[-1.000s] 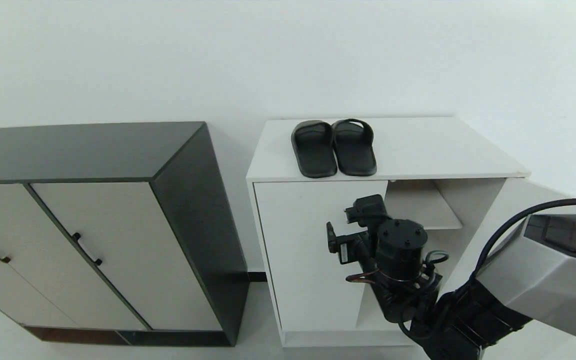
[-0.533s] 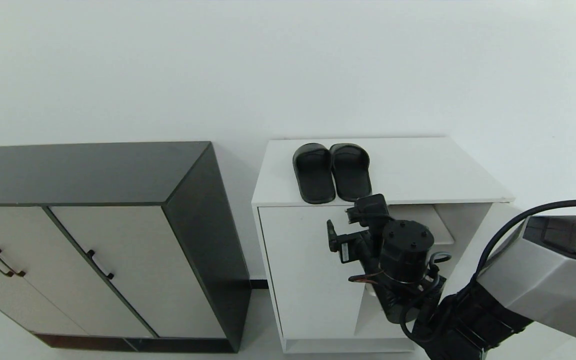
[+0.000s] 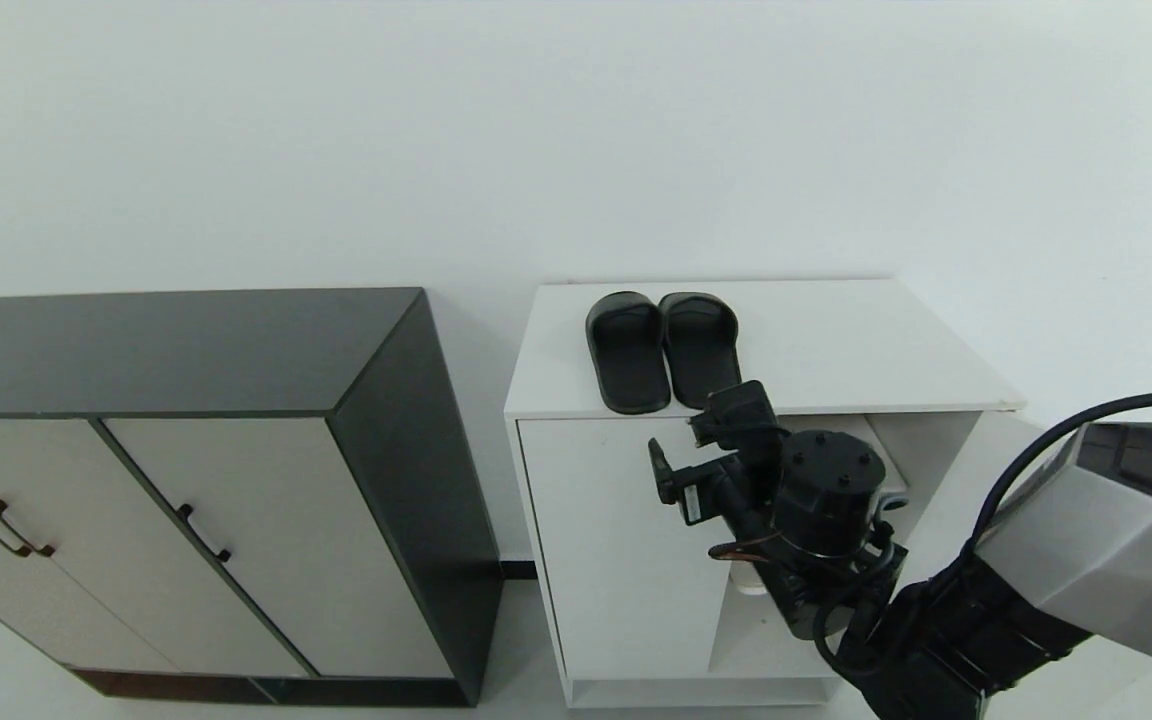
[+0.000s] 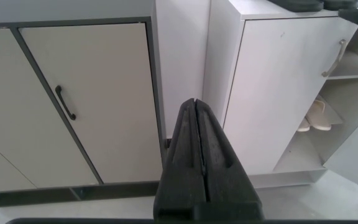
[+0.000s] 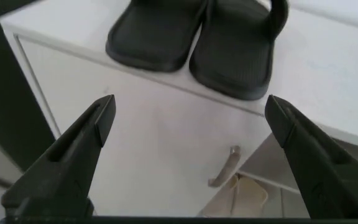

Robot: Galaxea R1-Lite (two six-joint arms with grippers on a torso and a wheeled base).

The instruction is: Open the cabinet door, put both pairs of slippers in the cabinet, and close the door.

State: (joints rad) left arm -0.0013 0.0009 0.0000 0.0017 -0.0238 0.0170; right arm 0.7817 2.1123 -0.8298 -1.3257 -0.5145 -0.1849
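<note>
Right claw [image 5: 190, 106], wide open and empty, has risen to the black slippers [image 3: 663, 348] at upper centre on the white cabinet [image 3: 836, 340]. The pale slippers [image 4: 316, 115] are already inside. Left claw [image 4: 194, 102] is closed and empty.

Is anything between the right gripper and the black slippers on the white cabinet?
Nothing visible does: the open right gripper faces the black slippers on the cabinet top, with only air between them.
</note>
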